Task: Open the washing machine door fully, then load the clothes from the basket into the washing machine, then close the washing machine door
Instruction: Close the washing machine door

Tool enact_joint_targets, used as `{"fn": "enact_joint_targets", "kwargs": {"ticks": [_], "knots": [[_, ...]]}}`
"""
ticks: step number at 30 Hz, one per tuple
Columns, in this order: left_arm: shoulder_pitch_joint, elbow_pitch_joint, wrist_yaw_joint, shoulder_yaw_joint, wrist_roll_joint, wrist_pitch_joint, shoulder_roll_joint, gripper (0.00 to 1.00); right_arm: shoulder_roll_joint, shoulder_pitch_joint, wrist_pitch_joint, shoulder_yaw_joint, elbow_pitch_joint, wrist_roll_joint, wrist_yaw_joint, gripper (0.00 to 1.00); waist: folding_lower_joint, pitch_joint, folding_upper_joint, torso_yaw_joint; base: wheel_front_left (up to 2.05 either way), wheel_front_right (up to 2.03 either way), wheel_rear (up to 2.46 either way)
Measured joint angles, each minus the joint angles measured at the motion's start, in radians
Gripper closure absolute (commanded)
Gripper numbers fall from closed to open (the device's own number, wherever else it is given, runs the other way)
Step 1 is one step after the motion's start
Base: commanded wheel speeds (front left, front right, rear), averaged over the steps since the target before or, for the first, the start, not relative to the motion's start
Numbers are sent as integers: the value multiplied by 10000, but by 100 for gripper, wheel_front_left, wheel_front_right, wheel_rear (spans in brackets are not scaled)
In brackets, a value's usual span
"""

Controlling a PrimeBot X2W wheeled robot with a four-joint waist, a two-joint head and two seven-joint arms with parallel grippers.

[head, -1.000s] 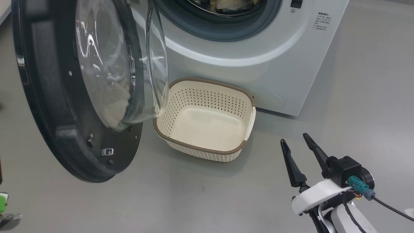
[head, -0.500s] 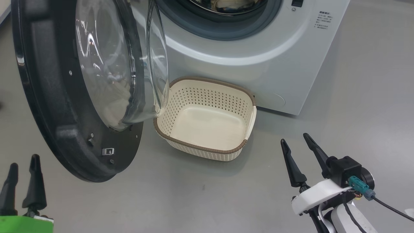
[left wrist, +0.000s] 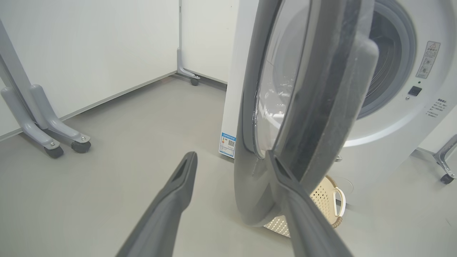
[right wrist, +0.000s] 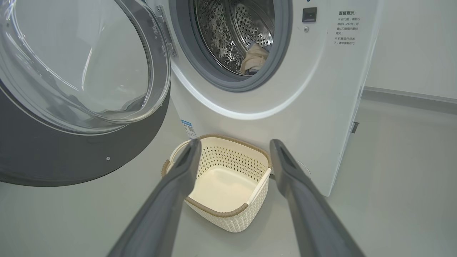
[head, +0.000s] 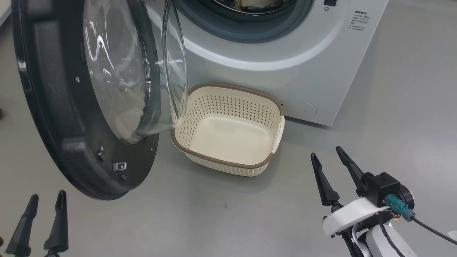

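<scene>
**Grey floor, empty basket: closing seems the one step left**

Grey floor carries the washing machine, whose washing machine door stands wide open on the left. The basket before it holds nothing. The clothes lie in the drum: the right wrist view shows them plainly, the head view catches a cream scrap. The left wrist view gives the door edge-on, near the left gripper. It and the right gripper have fingers apart, holding nothing.

So the big round black-rimmed door with the bulging clear glass bowl hangs wide open off the white front-loading washing machine, the small cream perforated plastic basket with a brown rim sits empty on the floor right in front, and a cream wad of clothes lies in the steel drum.
</scene>
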State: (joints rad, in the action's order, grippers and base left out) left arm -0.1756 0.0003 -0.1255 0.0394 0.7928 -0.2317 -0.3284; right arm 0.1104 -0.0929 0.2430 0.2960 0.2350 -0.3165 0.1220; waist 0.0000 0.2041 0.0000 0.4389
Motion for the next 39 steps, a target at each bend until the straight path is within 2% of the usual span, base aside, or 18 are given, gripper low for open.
{"fn": "enact_joint_targets", "kwargs": {"ticks": [7,12,34,35,36,37,38,39], "knots": [[-95,435,-4,439,-433,-171,-311,0,15,0,0,-23,8,-4,0,0,0,33,0,18,0,0,0],[-96,650,-6,644,-460,-174,-322,0,19,-1,0,-23,17,-17,0,0,0,24,0,18,0,0,0],[-51,717,-25,90,-453,-174,-46,0,29,0,2,-4,69,-77,0,0,0,-135,0,30,0,0,0],[-39,717,-25,38,-437,-174,-19,13,27,0,2,-2,71,-77,0,0,0,-141,0,27,0,0,0],[-32,715,-25,17,-435,-174,-17,65,25,0,2,-2,73,-77,0,0,0,-147,0,25,0,0,0],[-19,708,-25,-36,-362,-174,13,96,25,0,2,0,79,-77,0,0,0,-153,0,22,0,0,0],[12,706,-25,-100,-230,-174,65,100,23,0,2,0,81,-77,0,0,0,-158,0,20,0,0,0],[42,715,-25,-115,-142,-174,94,100,21,0,2,4,81,-77,0,0,0,-162,0,17,0,0,0]]}}
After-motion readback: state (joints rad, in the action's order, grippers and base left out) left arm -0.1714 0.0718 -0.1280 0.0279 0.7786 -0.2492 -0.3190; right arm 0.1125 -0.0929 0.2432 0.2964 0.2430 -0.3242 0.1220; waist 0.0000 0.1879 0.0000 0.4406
